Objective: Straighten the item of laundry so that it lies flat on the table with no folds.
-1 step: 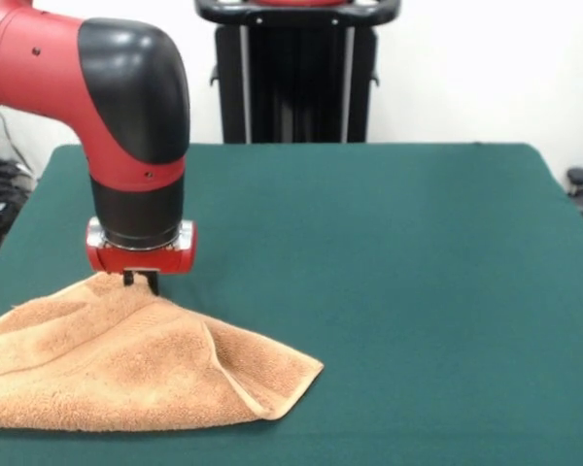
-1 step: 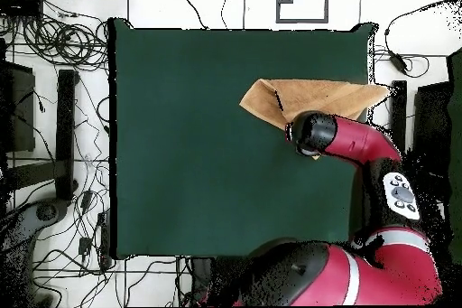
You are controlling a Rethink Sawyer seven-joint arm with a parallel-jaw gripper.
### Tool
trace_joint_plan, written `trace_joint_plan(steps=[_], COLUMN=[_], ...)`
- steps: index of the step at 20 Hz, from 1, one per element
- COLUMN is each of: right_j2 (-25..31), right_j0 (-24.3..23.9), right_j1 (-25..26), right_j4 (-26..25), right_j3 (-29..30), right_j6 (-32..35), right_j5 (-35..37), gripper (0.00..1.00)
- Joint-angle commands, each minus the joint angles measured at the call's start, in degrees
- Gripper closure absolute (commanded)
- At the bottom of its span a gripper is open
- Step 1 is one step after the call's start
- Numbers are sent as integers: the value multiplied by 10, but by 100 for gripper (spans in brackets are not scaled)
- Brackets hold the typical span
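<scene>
One small peach-orange terry towel [image 1: 126, 364], crumpled rather than flat, lying on one large rectangular table [image 1: 389, 252] covered in dark green felt-like cloth. In the front view, spread across the near left part of the table, running off the left picture edge, with one corner pointing right and one clear fold ridge running down its right part, a flap doubled over there. Raised to a low peak at its far edge, directly under the arm's tool. In the overhead view, same towel [image 2: 316, 98] seen as a rough triangle close to the table's far edge [image 2: 235, 24], towards the right side, one end reaching near the right border of the cloth surface, the other end folded back into a lighter flap.

One red and black arm, coming down from upper left in the front view, ending in one gripper [image 1: 141, 282] with short dark tips. Tips touching the towel at its raised far edge, set close together and narrow; whether cloth is pinched between them, cannot tell. In the overhead view, gripper itself hidden beneath the arm's black rounded wrist, which overlaps the towel's near edge.

Beyond the table, one black pedestal [image 1: 296, 73] standing upright at the far side. On the floor around the table in the overhead view, many loose black cables [image 2: 54, 38].
</scene>
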Motion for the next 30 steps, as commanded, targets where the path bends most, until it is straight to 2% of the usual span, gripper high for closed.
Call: trace_joint_plan(steps=[1,5,10,17,30], right_j2=[62,47,32,32,23], right_j0=[39,61,81,91,128], right_j1=[45,35,17,-18,-89], right_j4=[22,40,81,116,188], right_j3=[196,226,263,300,355], right_j6=[134,168,195,172,178], right_j5=[-42,-67,-54,-5,73], gripper=[100,100,100,100,100])
